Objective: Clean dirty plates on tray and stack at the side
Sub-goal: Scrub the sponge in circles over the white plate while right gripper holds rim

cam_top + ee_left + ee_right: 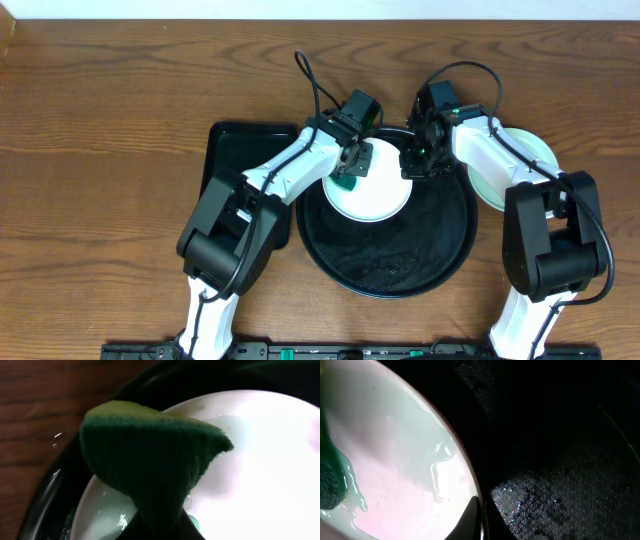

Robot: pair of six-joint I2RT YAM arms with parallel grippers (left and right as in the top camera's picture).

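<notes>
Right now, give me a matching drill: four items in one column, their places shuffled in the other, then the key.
Items:
1. sponge
2. plate under the sponge
3. mint-green plate
4. rectangular tray

Places:
A. on the table, right of the black tray
B. shut in the left gripper
C. left of the black tray
D. on the black tray, wet

Pairs: 1-B, 2-D, 3-A, 4-C.
</notes>
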